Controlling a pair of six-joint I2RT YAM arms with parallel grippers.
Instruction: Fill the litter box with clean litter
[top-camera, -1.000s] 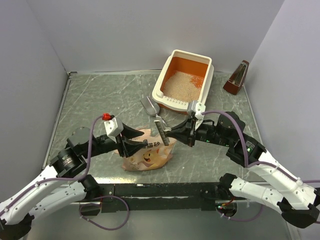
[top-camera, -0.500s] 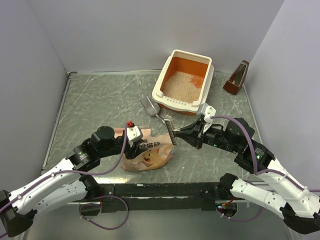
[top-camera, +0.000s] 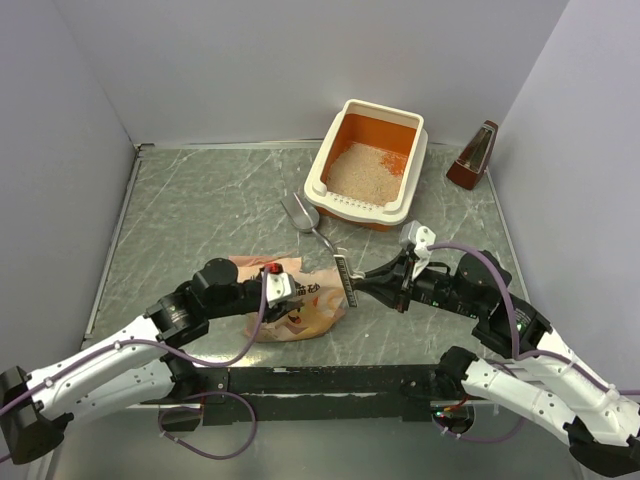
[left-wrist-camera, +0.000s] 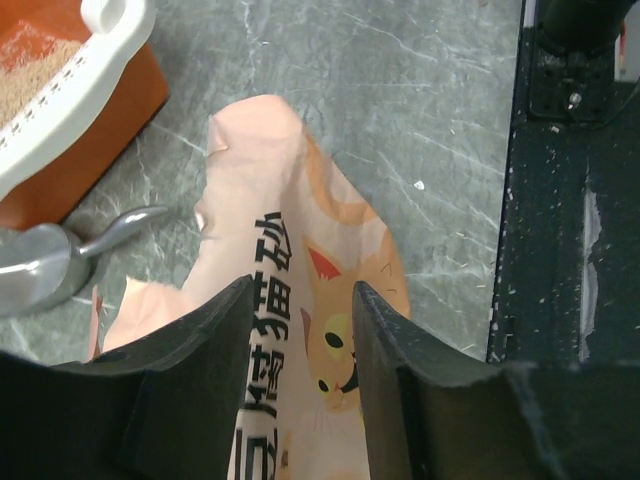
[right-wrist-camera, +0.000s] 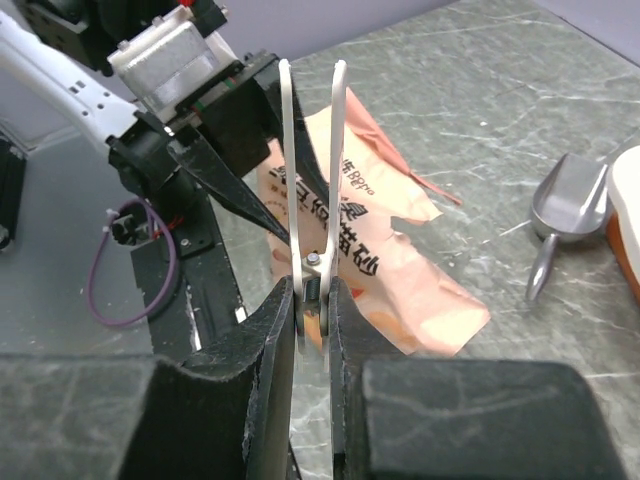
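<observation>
The litter box (top-camera: 318, 182), cream outside and orange inside, stands at the back right with pale beige clean litter (top-camera: 362, 172) in it. Its corner (left-wrist-camera: 75, 75) and some litter (left-wrist-camera: 25, 90) show in the left wrist view. A peach-pink cat-print bag (top-camera: 305, 312) lies at the front centre. My left gripper (top-camera: 285, 290) is open, its fingers straddling the bag (left-wrist-camera: 300, 230). My right gripper (top-camera: 385, 285) is shut on a metal spring clip (right-wrist-camera: 312, 170), its two blades pointing at the bag (right-wrist-camera: 400, 260) and at the left gripper (right-wrist-camera: 225, 150).
A grey metal scoop (top-camera: 300, 212) lies between the bag and the litter box; it also shows in the left wrist view (left-wrist-camera: 40, 265) and the right wrist view (right-wrist-camera: 565, 210). A brown wedge-shaped object (top-camera: 475, 155) stands at the back right. Black base rail (left-wrist-camera: 560, 200) runs along the front.
My left arm has swung right and come down so its open fingers now straddle the bag. My right gripper has moved nearer and slightly right, carrying the clip.
</observation>
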